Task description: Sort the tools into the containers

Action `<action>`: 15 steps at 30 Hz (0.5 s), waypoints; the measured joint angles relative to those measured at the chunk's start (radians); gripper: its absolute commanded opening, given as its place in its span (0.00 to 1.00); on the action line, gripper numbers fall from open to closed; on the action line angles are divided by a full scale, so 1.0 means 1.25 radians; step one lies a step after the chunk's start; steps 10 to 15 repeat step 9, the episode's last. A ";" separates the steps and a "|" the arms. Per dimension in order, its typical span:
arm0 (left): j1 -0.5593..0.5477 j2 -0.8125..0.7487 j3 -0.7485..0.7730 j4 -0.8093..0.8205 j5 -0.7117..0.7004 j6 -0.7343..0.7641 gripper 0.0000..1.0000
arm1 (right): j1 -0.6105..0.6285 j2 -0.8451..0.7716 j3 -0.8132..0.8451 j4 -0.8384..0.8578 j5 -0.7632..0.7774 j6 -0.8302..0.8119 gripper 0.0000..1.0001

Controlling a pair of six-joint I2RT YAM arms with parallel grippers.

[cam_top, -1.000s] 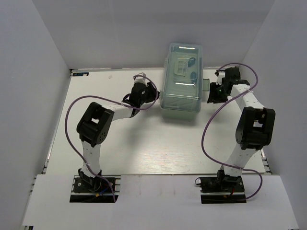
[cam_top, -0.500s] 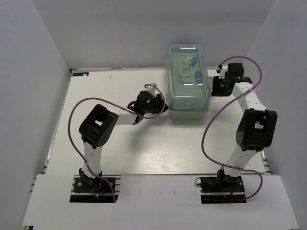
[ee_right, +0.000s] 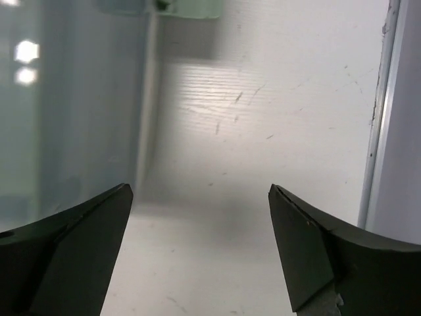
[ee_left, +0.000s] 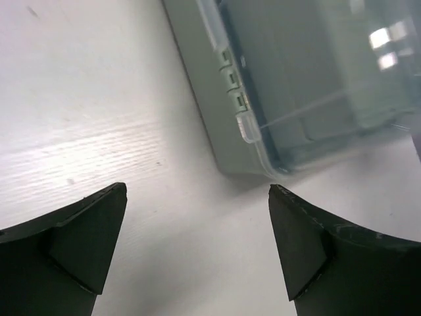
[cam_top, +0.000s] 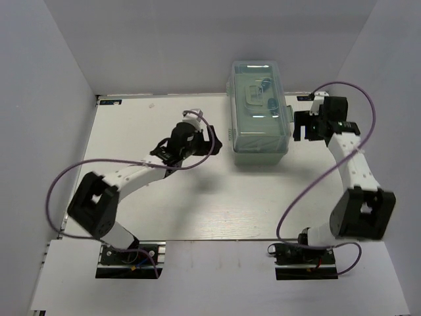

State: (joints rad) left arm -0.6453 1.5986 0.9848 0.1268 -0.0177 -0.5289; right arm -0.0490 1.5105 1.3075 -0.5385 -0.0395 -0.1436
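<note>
Left claw (cam_top: 214,139): spread wide and holding nothing, just left of the toolbox (cam_top: 260,112), fingers aimed toward its near left corner.
Right claw (cam_top: 304,125): spread wide and empty, close beside the toolbox's right wall; whether it touches cannot be told.
Toolbox: pale mint green, translucent lid (cam_top: 258,122) down, standing on the tabletop (cam_top: 217,197) between the two claws.
Handle (cam_top: 251,92): lying flat on top of the toolbox.
Tools: only dim dark shapes show through the toolbox lid; their kinds cannot be told.
</note>
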 measured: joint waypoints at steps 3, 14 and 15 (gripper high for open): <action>0.002 -0.125 0.024 -0.105 -0.021 0.086 0.99 | -0.001 -0.153 -0.098 0.007 -0.054 0.005 0.90; 0.004 -0.346 0.015 -0.264 -0.023 0.226 0.99 | -0.001 -0.354 -0.233 0.020 -0.134 0.029 0.90; 0.004 -0.346 0.015 -0.264 -0.023 0.226 0.99 | -0.001 -0.354 -0.233 0.020 -0.134 0.029 0.90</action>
